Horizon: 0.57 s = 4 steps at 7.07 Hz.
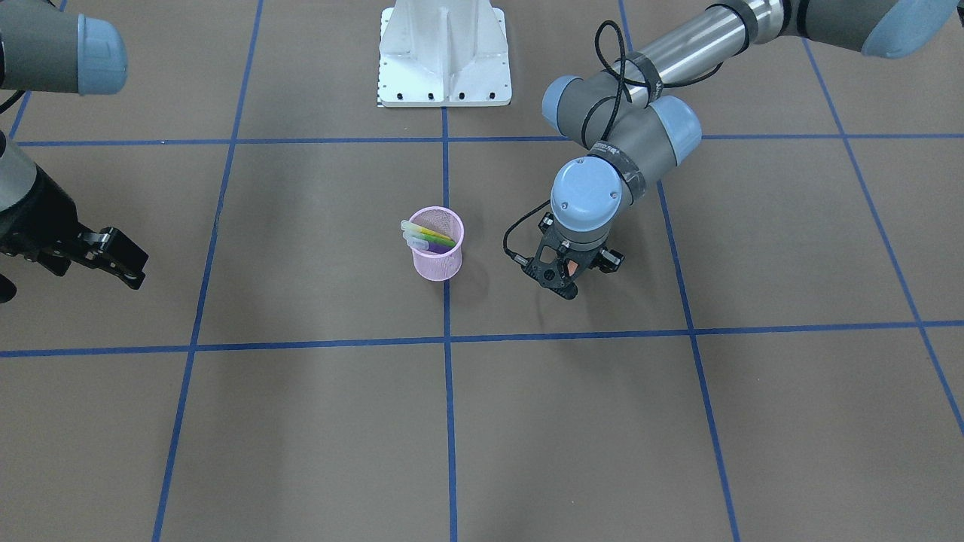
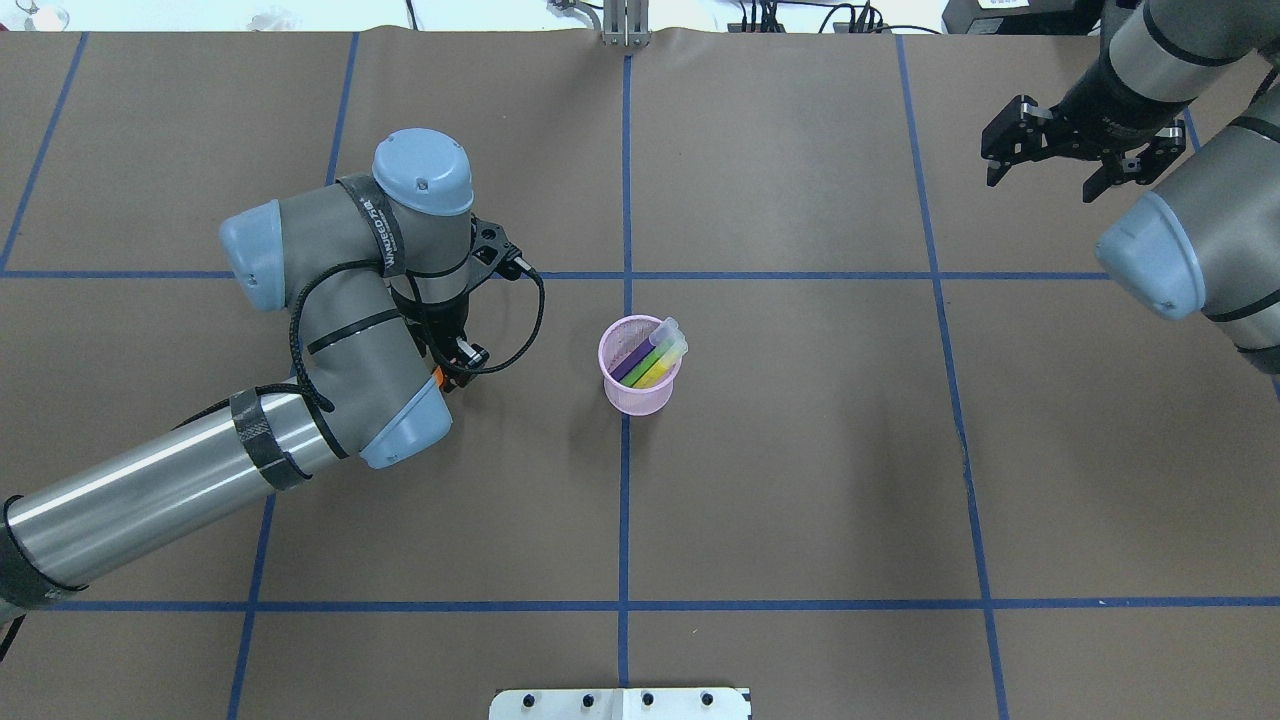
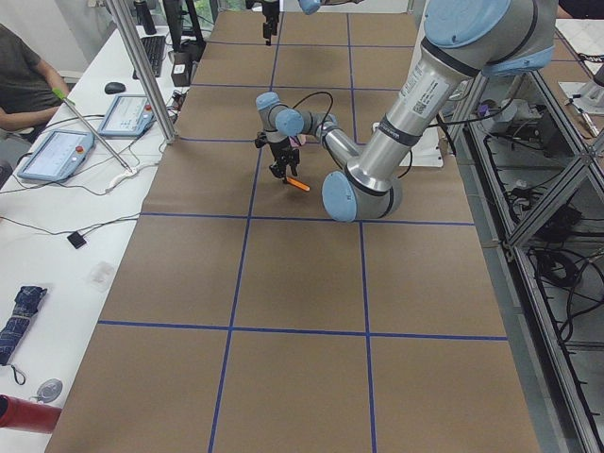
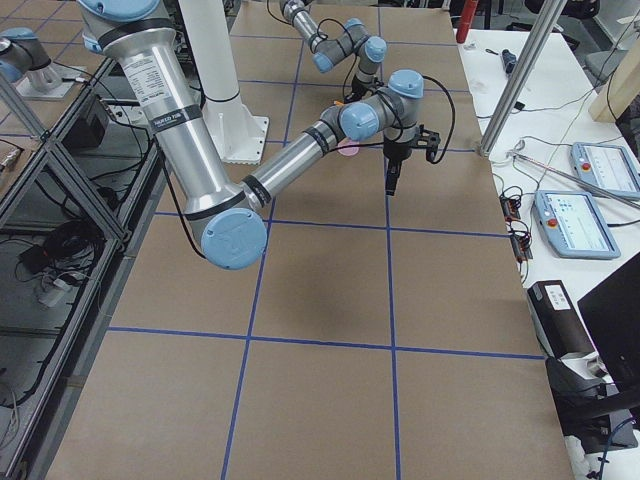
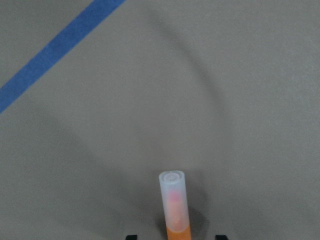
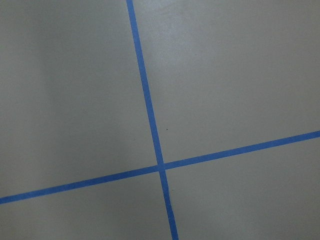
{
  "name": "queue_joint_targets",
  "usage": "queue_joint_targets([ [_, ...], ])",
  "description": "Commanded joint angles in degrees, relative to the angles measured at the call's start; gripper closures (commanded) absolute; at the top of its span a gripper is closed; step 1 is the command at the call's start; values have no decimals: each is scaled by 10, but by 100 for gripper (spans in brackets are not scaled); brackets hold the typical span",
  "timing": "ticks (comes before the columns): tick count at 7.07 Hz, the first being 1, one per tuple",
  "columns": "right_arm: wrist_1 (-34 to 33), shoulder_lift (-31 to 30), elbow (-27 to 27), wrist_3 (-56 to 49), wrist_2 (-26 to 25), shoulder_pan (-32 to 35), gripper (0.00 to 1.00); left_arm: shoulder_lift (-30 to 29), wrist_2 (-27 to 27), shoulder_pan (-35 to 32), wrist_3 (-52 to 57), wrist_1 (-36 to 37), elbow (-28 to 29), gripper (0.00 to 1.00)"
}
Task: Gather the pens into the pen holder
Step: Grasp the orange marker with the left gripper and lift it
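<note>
The pink mesh pen holder [image 1: 438,256] [image 2: 640,390] stands upright near the table's middle on a blue tape line. Purple, green and yellow pens [image 1: 431,238] [image 2: 655,357] lean inside it, with pale caps over the rim. My left gripper [image 1: 563,284] points down a short way from the holder, on my left of it, and is closing on an orange pen [image 1: 572,266] [image 5: 176,210]. The pen's pale cap sticks out low over the paper. In the overhead view the wrist hides most of this gripper. My right gripper [image 2: 1040,185] [image 1: 120,260] is open and empty, far off on my right.
The white robot base [image 1: 444,53] [image 2: 620,703] stands at my edge of the table. Blue tape lines [image 6: 150,120] grid the brown paper. An operators' desk with tablets [image 3: 57,151] runs along the table's far side.
</note>
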Motion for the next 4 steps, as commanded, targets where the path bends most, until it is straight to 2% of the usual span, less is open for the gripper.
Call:
queue_joint_targets([
  [1,0,0,0,0,0,0,0,1,0,0,0,0,0,42],
  [4,0,0,0,0,0,0,0,1,0,1,0,0,3,46],
])
